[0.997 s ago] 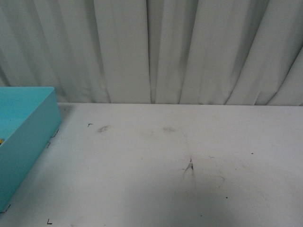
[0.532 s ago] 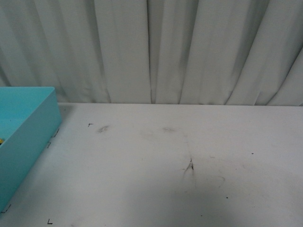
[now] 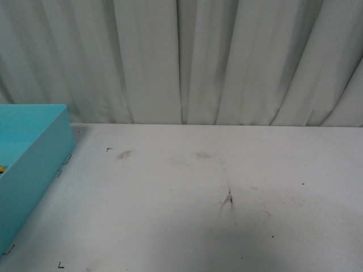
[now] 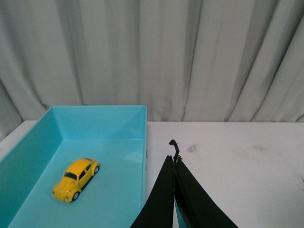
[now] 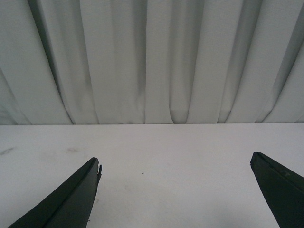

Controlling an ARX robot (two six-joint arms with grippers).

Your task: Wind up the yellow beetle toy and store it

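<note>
The yellow beetle toy [image 4: 76, 179] is seen lying free on the floor of the turquoise bin [image 4: 145, 142] at the tabletop's left edge, so storing is judged done, with the left gripper [image 4: 174, 159] pressed closed and empty and the right gripper [image 5: 175, 164] spread wide.

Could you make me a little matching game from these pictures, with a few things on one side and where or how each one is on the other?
1. yellow beetle toy
2. left tool
3. right tool
4. turquoise bin

a. fingers wide apart
b. on the white table, before the curtain
c. fingers pressed together, holding nothing
d. on the bin's floor

Pairs: 1-d, 2-c, 3-a, 4-b
</note>
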